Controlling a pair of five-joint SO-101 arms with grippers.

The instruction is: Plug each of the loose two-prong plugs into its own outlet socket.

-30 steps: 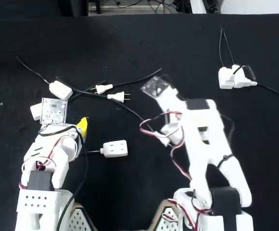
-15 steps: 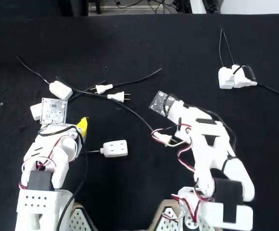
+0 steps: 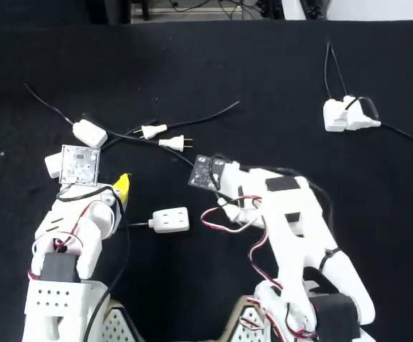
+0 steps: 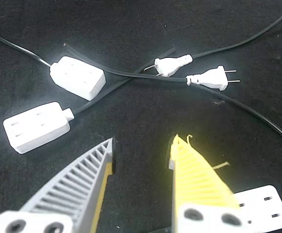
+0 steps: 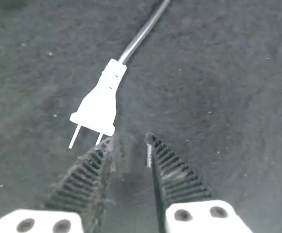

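Two loose white two-prong plugs (image 3: 153, 131) (image 3: 174, 143) lie on black cords at the table's left-centre. The left wrist view shows them as the far plug (image 4: 172, 63) and the near plug (image 4: 209, 77). White outlet blocks lie nearby: one (image 3: 89, 132) (image 4: 78, 76) at the left, one (image 4: 34, 125) beside it, and one (image 3: 171, 219) (image 4: 260, 206) nearer the front. My left gripper (image 4: 142, 143) is open above bare cloth, short of the plugs. My right gripper (image 5: 126, 138) is open, and a plug (image 5: 99, 104) has its prongs just off one fingertip (image 5: 104, 145).
A white outlet (image 3: 345, 114) with a plug in it and black cords sits at the far right. Black cords cross the left half of the table. The left arm's yellow finger (image 3: 122, 187) lies close to the front outlet's cord.
The right arm has swung left and toward the front, bringing its wrist from the table's middle to just beside the nearer loose plug. The left arm has stayed still.
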